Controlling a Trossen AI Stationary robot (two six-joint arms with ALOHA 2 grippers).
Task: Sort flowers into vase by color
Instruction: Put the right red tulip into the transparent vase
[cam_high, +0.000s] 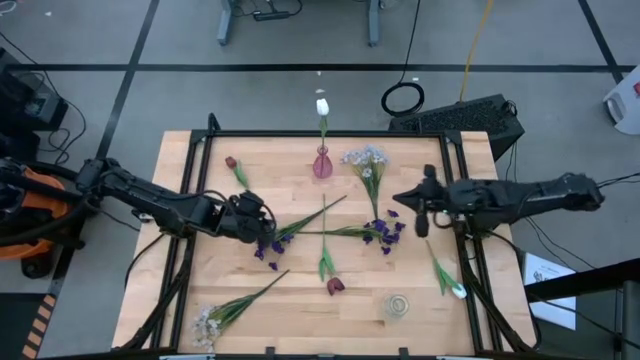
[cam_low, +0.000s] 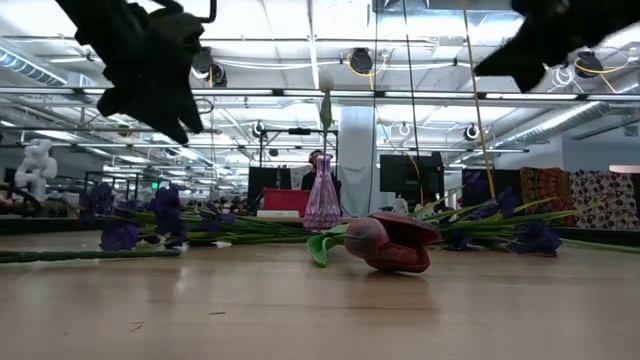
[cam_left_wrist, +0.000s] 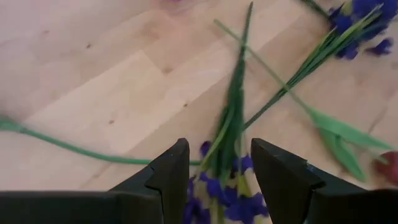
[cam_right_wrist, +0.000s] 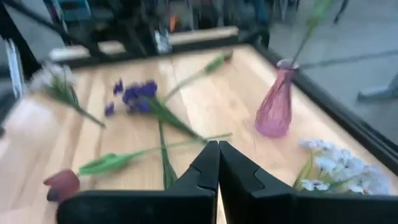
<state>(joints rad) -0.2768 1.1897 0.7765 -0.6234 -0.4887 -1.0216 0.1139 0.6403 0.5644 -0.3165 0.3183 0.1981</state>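
You see the left gripper well above the middle-left part of the wooden table, with its two fingers spread apart. Below them lies the purple flower, its blossoms under the fingertips and its green stem running away from the gripper; the fingers are still well above it and do not press on it. A second purple flower lies near the middle of the table, on the right arm's side, and its stem crosses the other stems there.

The right gripper hangs over the right side of the table, fingers pressed together, with nothing between them.

The pink vase stands upright near the far edge, and one white tulip is already in it. A dark red tulip lies to the left of the vase, another red tulip lies near the front middle. One spray of small white blossoms lies just beside the vase on its right, a second spray lies at the front left corner. A white tulip lies at the right edge. A small clear round object sits at the front right; what it is you cannot tell
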